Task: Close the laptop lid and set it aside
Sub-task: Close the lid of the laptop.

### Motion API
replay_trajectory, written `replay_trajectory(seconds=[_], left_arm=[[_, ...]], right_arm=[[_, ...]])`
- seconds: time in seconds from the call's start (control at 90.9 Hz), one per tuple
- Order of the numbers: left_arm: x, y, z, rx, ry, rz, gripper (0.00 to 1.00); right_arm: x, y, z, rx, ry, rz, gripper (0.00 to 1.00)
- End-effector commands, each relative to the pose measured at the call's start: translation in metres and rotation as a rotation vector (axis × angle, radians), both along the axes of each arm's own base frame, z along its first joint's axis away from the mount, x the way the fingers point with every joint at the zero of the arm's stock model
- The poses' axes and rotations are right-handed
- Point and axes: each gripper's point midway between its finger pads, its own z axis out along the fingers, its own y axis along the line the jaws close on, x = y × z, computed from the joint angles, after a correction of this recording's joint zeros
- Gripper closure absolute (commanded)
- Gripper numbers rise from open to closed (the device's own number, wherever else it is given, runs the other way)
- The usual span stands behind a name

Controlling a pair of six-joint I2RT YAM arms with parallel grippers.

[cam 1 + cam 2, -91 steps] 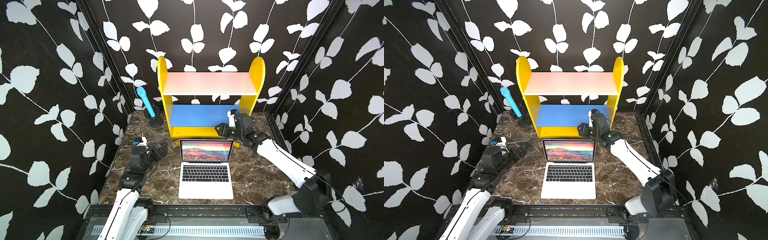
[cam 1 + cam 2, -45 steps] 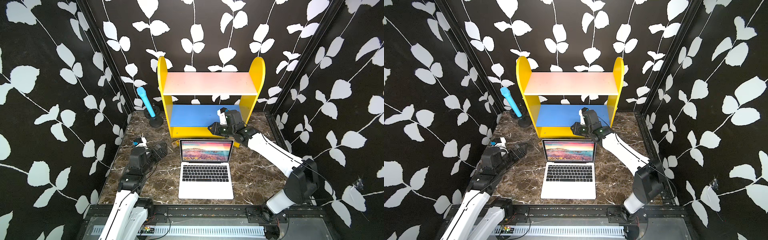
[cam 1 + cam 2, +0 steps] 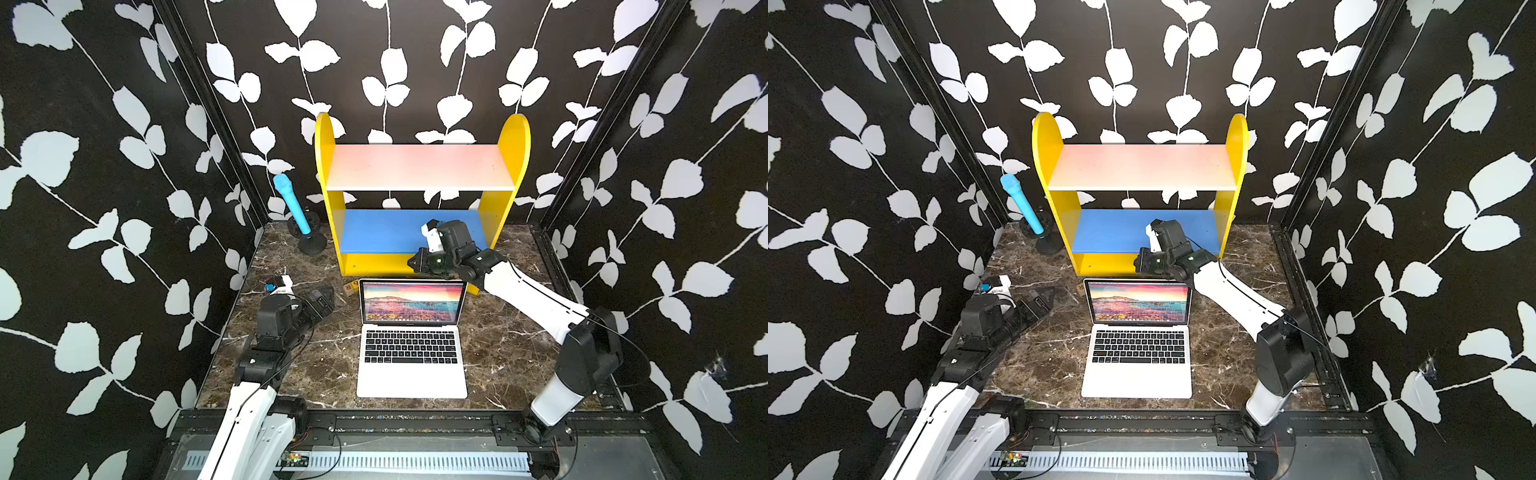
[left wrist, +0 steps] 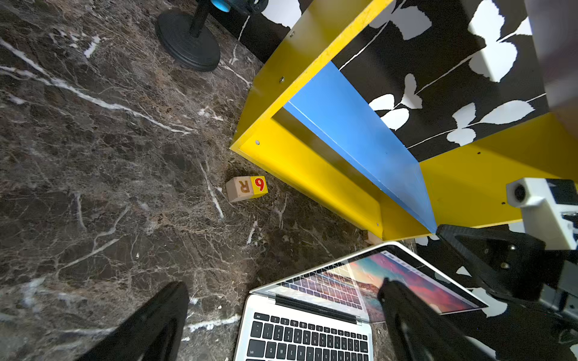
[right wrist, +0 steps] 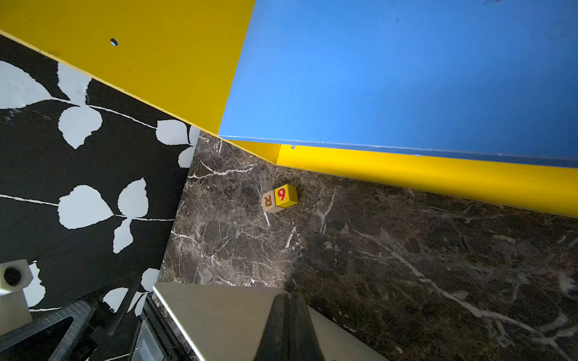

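A: Bright, even light from above; the pale shelf board (image 3: 419, 166) washes out, and the worktop (image 3: 324, 365) holds only soft shadows.
B: Both top views bow at the edges. In the left wrist view the left end effector (image 4: 283, 286) blurs.

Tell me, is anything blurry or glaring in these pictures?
In both top views the upper shelf board looks washed out; in the left wrist view the laptop screen mirrors its keys and a pale shape near the lens is blurred.

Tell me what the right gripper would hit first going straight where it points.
Likely the small letter block beyond the lid; depth is unclear, so the right gripper might graze the lid first.
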Motion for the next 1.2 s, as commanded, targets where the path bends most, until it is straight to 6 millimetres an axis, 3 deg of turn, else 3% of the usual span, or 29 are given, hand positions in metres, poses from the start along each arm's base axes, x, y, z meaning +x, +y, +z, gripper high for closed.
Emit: replay_trajectory(seconds=[0.0,0.671,1.188], left_arm=[[-0.001,0.0,0.015,0.009,-0.036,-0.006,0.02],[-0.003,0.0,0.014,0.004,-0.032,-0.003,0.02],[-0.002,0.0,0.014,0.0,-0.029,-0.002,0.02]], right_arm=[[-0.001,0.008,0.008,0.018,-0.017,0.025,1.0],[-0.016,0.016,-0.001,0.003,0.007,0.069,1.0],[-0.027,0.011,-0.01,-0.014,0.026,0.083,1.0]])
